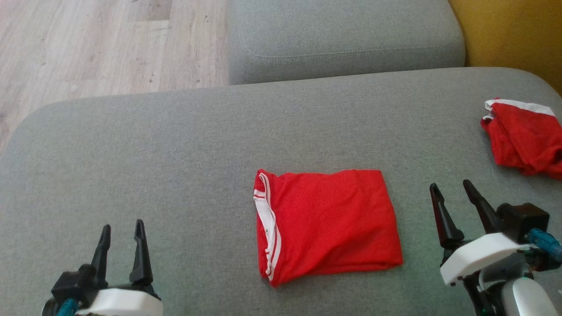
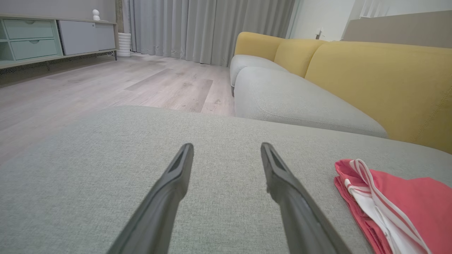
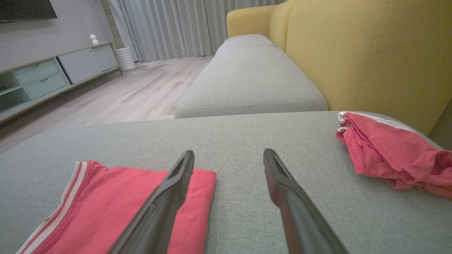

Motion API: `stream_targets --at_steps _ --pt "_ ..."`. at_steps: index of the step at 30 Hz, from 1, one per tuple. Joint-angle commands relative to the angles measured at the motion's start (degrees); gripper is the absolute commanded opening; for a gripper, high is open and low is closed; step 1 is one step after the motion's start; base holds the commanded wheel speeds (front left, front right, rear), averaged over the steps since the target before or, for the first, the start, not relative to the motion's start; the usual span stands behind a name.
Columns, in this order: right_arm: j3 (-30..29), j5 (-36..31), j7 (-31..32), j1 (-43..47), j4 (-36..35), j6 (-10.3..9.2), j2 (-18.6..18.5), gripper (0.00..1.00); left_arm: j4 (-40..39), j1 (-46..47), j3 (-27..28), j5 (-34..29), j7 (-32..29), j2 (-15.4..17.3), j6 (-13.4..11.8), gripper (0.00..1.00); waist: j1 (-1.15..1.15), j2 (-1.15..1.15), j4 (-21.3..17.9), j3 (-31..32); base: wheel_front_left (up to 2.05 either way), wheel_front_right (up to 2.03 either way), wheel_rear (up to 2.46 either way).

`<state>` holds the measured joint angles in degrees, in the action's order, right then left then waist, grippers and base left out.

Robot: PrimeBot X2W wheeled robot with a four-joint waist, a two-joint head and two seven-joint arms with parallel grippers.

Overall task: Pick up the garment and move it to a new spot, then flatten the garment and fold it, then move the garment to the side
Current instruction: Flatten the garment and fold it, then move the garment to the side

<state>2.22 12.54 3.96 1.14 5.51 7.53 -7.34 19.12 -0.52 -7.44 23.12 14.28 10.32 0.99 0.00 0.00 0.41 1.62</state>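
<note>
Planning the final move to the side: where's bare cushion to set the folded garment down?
Widest bare patch: left half of the cushion, between the left gripper and the folded garment. Also a free strip behind it up to the far edge. Crowded on the right: the right gripper sits between it and the crumpled garment.

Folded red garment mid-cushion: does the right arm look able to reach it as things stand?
Probably yes. The right gripper stands open just right of the folded red garment, with bare grey cushion between them; the crumpled red garment lies off to its other side.
</note>
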Motion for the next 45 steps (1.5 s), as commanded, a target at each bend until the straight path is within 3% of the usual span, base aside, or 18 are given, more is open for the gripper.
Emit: stream_targets --at_steps 1,6,13,22,25,26,27,28,33,39,45 --pt "1.07 0.44 0.08 -1.48 -1.71 -0.04 -0.15 1.00 -2.08 1.91 1.78 -0.36 0.71 0.65 -0.18 1.00 0.00 0.00 0.02 0.05 0.00 0.00 0.00" --pt "2.61 2.47 5.39 -3.90 -1.91 -0.04 0.79 1.00 -2.44 1.94 1.94 -0.29 0.71 0.62 -0.34 1.00 0.00 0.00 -0.34 -0.53 0.00 0.00 0.00" --pt "3.47 2.43 22.18 -9.49 2.39 -0.04 2.69 1.00 -3.03 4.46 1.39 -0.50 0.37 0.96 -0.25 1.00 0.00 0.00 0.30 -3.51 0.00 0.00 0.00" --pt "1.67 1.69 29.29 -13.18 12.02 -0.04 4.22 1.00 -2.58 10.51 -0.16 -1.01 0.15 0.50 0.60 1.00 0.00 0.00 2.75 -8.37 0.00 0.00 0.00" --pt "3.44 5.95 31.95 -13.44 14.21 -0.04 4.40 1.00 -1.96 11.89 -0.58 -1.15 0.28 0.16 0.97 1.00 0.00 0.00 3.26 -9.37 0.00 0.00 0.00" --pt "4.52 8.09 32.90 -13.51 14.46 -0.04 4.42 0.84 -1.70 12.16 -0.65 -1.16 0.33 0.07 1.08 1.00 0.00 0.00 3.32 -9.54 0.00 0.00 0.00" --pt "5.61 9.41 33.46 -13.69 14.28 -0.04 4.43 0.30 -1.43 12.33 -0.66 -1.17 0.37 0.02 1.16 1.00 0.00 0.00 3.28 -9.65 0.00 0.00 0.00" --pt "6.80 9.98 33.75 -13.96 13.83 -0.04 4.43 0.00 -1.21 12.43 -0.60 -1.16 0.41 0.00 1.21 1.00 0.00 0.00 3.17 -9.77 0.00 0.00 0.00" --pt "11.35 10.08 33.04 -17.61 9.30 -0.04 0.26 0.00 -0.88 12.20 0.70 -0.96 0.59 0.29 0.94 1.00 0.00 0.00 1.10 -10.55 0.00 0.00 0.00" --pt "18.39 11.92 34.21 -28.95 5.02 -0.04 -9.15 0.00 -2.33 11.26 3.61 -0.31 0.69 0.74 0.52 1.00 0.00 0.00 -4.06 -11.58 0.00 0.00 0.00" --pt "20.93 15.59 34.16 -41.93 5.99 -0.04 -17.72 0.00 -4.51 11.79 4.55 -1.30 0.71 0.52 0.64 1.00 0.00 0.00 -8.43 -13.96 0.00 0.00 0.00"
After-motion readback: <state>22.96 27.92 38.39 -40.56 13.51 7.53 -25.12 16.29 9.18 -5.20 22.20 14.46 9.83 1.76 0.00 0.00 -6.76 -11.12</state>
